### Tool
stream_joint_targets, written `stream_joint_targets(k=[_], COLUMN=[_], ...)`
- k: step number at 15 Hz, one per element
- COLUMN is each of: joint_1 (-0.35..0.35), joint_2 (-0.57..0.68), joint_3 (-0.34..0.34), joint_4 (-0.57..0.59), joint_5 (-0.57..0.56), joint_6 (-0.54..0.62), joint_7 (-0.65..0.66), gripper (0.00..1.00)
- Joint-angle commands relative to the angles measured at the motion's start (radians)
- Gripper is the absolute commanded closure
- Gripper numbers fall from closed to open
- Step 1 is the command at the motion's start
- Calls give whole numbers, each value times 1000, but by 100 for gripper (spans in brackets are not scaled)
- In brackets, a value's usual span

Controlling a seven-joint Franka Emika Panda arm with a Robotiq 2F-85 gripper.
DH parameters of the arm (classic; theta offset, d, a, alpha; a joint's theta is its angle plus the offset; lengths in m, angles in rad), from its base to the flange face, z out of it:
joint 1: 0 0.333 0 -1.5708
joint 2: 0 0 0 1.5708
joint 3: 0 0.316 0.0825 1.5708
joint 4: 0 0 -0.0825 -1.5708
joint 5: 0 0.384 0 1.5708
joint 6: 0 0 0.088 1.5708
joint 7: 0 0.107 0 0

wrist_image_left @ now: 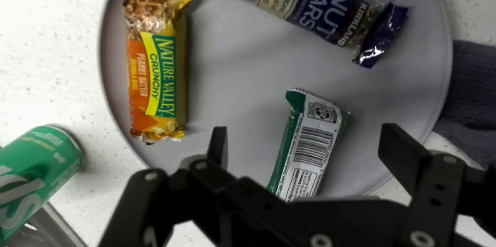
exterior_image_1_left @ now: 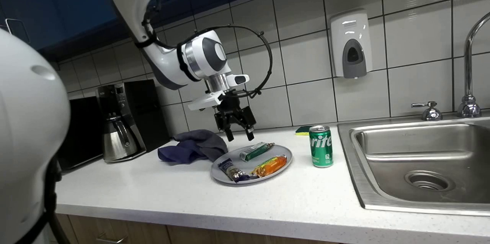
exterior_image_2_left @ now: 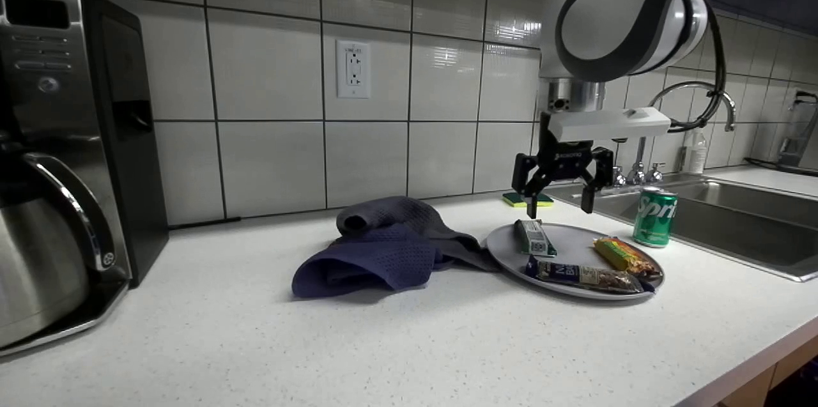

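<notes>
My gripper (exterior_image_1_left: 240, 136) hangs open above the grey plate (exterior_image_2_left: 501, 247), pointing down, with nothing between its fingers. Nearest below it lies a green and white wrapped bar (wrist_image_left: 310, 142), barcode side up; in the wrist view it appears between the spread fingertips, its lower end hidden by the gripper body. A yellow and orange Nature Valley bar (wrist_image_left: 157, 72) rests by the plate's rim. Across the plate is a dark blue Kirkland nut bar (wrist_image_left: 321, 10), one end cut off in the wrist view. In both exterior views a gap shows between fingertips and plate.
Beside the plate, on the sink side, a green Sprite can (exterior_image_1_left: 321, 146) stands upright. A crumpled blue-grey cloth (exterior_image_2_left: 383, 253) touches or nearly touches the plate's opposite side. Behind are a sponge (exterior_image_2_left: 528, 200) and tiled wall. The coffee maker (exterior_image_1_left: 124, 121) and steel sink (exterior_image_1_left: 356, 167) flank the counter.
</notes>
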Motion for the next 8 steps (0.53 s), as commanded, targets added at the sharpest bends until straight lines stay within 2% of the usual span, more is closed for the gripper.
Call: stream_joint_targets(k=[1,5,6,8], joint_1=[-30,-60,-62,-75], joint_2=[-147,-251,-162,-203], joint_3=[34,57,68,77], joint_4=[-119,-198,-135,-167], joint_5=[-32,-23,-8,-5], joint_6=[-15,-29,-7,-9], joint_7=[-20,-56,-24,-37], gripper=[0,0,0,0])
